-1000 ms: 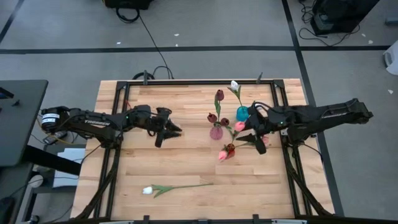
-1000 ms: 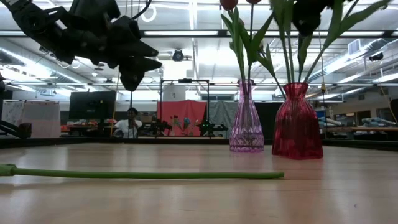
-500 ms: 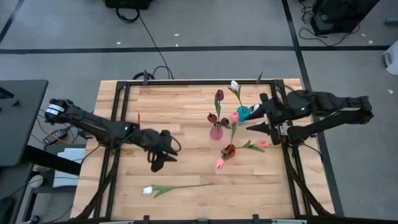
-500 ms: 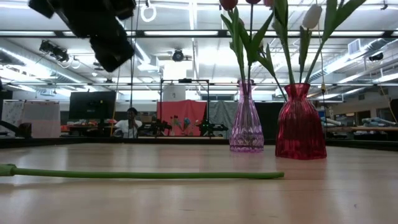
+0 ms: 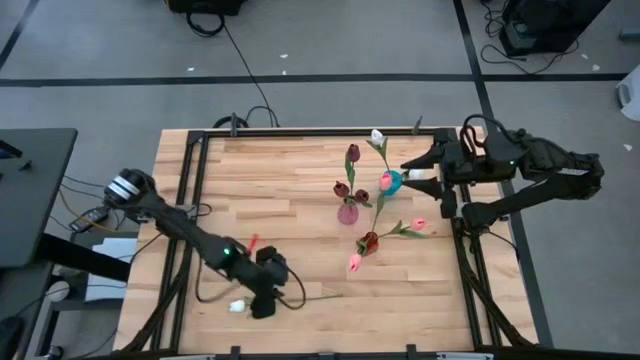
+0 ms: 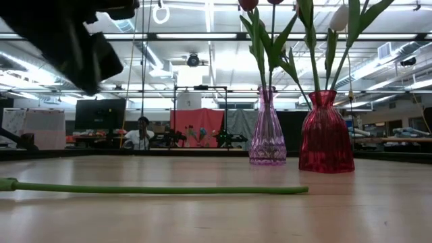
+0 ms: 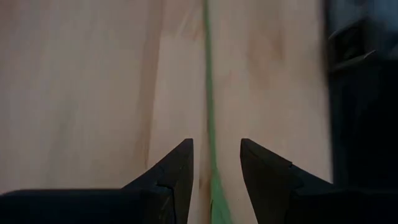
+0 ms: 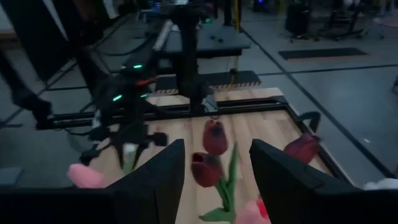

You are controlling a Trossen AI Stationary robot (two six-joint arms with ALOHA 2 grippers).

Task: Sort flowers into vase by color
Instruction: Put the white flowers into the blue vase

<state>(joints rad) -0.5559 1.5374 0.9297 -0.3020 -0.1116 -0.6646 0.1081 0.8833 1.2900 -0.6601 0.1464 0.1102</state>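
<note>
One white tulip (image 5: 237,305) lies flat on the table near its near edge, with its green stem (image 6: 155,190) running toward the right. My left gripper (image 5: 264,298) hovers open just above that stem; in the left wrist view the stem (image 7: 208,93) passes between the fingers of my left gripper (image 7: 216,163). Maroon tulips stand in a purple vase (image 5: 347,212). Pink tulips lean out of a red vase (image 5: 369,241). A white tulip (image 5: 377,136) rises from a teal vase (image 5: 389,182). My right gripper (image 5: 412,172) is open beside the teal vase.
The three vases cluster right of the table's middle; the purple vase (image 6: 268,128) and the red vase (image 6: 325,131) stand tall in the low view. A black frame rail (image 5: 190,180) borders the table. Bare wood (image 5: 270,170) spreads over the left and far parts.
My left gripper has swung from the table's middle toward the near edge and come down over the lying white tulip's stem. My right gripper has drawn back from the red vase toward the far-right, past the teal vase. The pink tulips stay leaning in the red vase.
</note>
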